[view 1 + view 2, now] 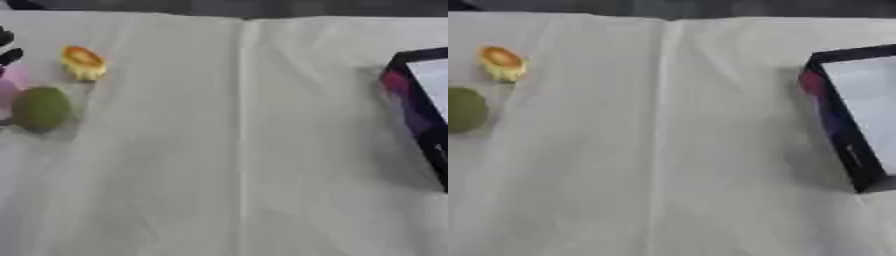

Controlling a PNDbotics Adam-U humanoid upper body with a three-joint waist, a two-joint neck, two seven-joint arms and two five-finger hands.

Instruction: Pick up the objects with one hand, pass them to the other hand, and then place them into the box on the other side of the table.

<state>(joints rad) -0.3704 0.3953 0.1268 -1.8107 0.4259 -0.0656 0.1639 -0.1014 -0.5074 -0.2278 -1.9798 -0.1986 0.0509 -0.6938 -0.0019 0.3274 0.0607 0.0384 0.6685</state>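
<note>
The left hand (7, 47) shows only as a few black finger shapes at the far left edge of the left eye view. Whether its fingers are straight or curled cannot be told, and nothing can be seen in its hold. The right hand shows in neither view.

Just beside the left hand, toward the middle of the bench (245, 165), lies a small yellow object with an orange top (84, 63). Nearer the robot than the hand sits a round green object (40, 108), resting on the pale cloth and apart from the yellow one. A pink shape (7, 90) shows at the picture edge just under the hand, touching or partly hidden behind the green object; too little of it shows to say what it is.

Well apart from the hand, across the bench on the robot's right, stands the box (840, 131). It has dark walls with a reddish patch on the far left corner and a pale inside, and it is cut off by the right edge. The white cloth over the bench has a long crease running from far to near between the objects and the box.
</note>
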